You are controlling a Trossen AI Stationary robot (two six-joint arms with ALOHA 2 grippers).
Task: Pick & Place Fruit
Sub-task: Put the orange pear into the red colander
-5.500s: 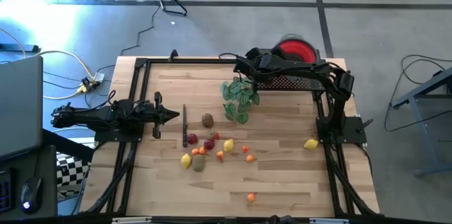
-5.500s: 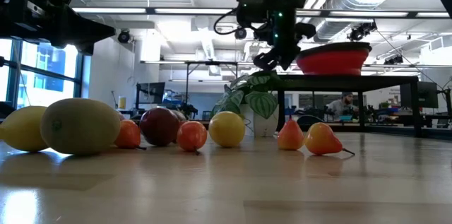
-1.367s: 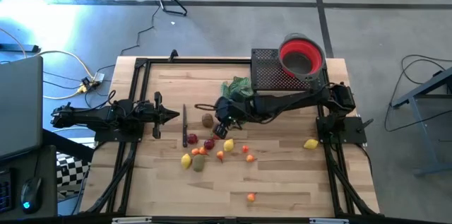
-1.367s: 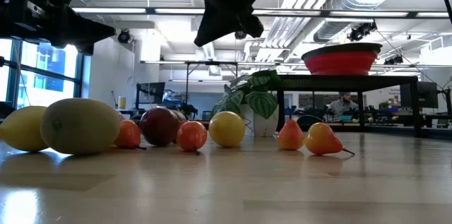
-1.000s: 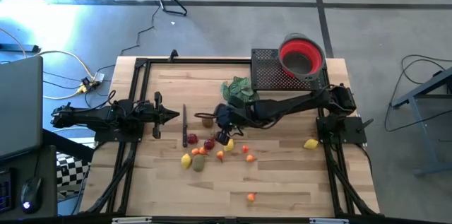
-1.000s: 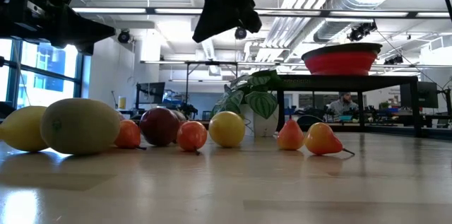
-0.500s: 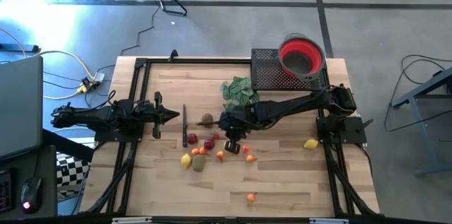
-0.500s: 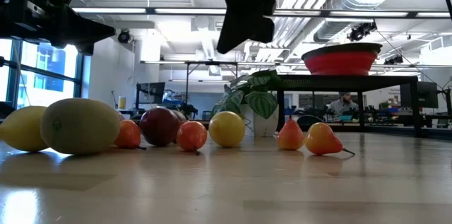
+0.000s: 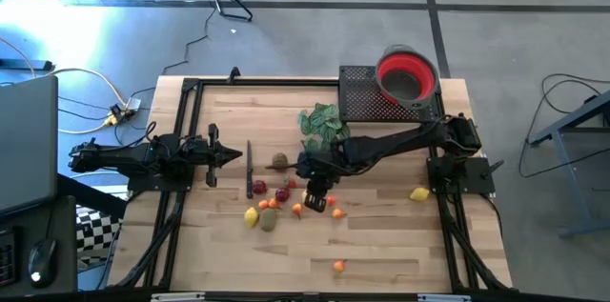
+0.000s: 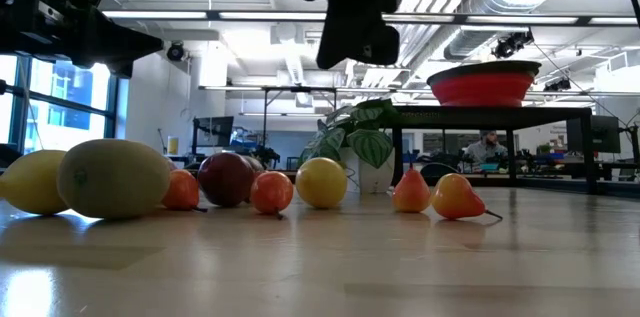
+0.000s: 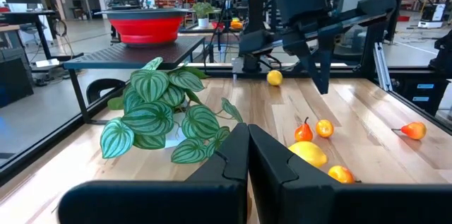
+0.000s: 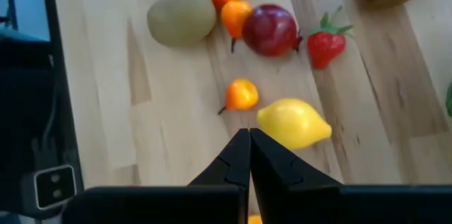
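We see the right gripper [image 9: 317, 197] has slid over the fruit [image 9: 283, 199], fingers pressed together, empty (no writing legible); left gripper [image 9: 232, 156] closed, empty, parked by the table's [image 9: 381, 245] left edge.

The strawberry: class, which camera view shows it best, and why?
The right wrist view: the strawberry shows red with green leaves, beside the dark red fruit. In the high view it cannot be told apart among small red specks; in the low and left wrist views I cannot find it.
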